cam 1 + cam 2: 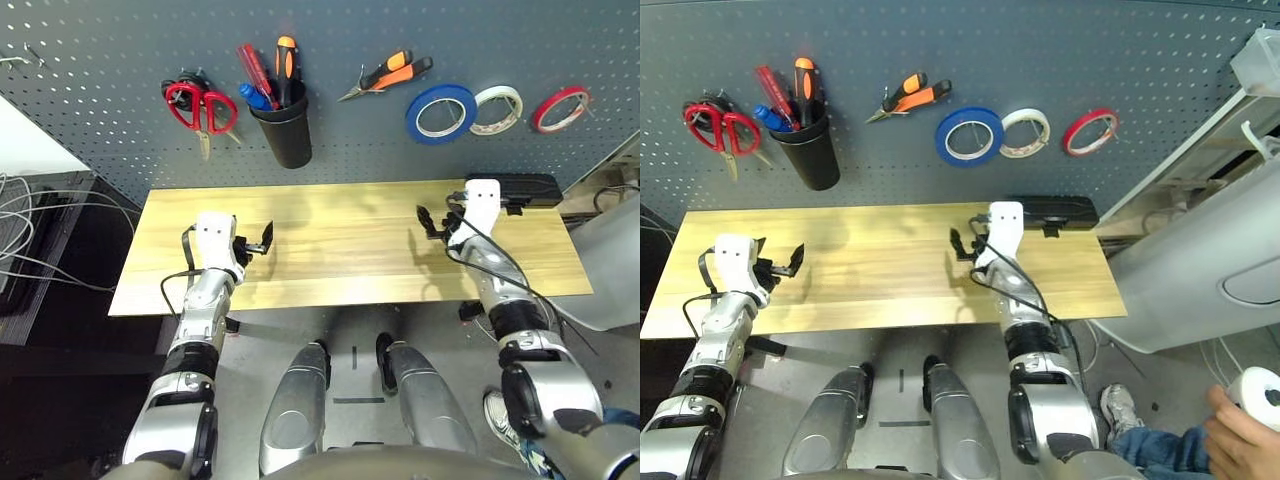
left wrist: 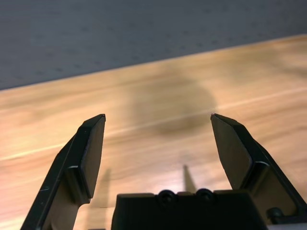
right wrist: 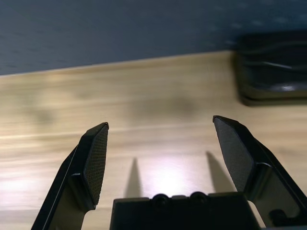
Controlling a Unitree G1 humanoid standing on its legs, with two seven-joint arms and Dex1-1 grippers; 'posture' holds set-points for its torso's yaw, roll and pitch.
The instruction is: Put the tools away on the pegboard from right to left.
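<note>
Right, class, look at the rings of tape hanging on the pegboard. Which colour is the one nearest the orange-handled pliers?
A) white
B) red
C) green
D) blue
D: the blue tape hangs right beside the pliers, while the white tape and then the red tape come farther along the pegboard.

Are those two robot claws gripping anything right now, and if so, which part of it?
Neither is: the left gripper and right gripper both stand open above the table, with nothing between their fingers.
</note>
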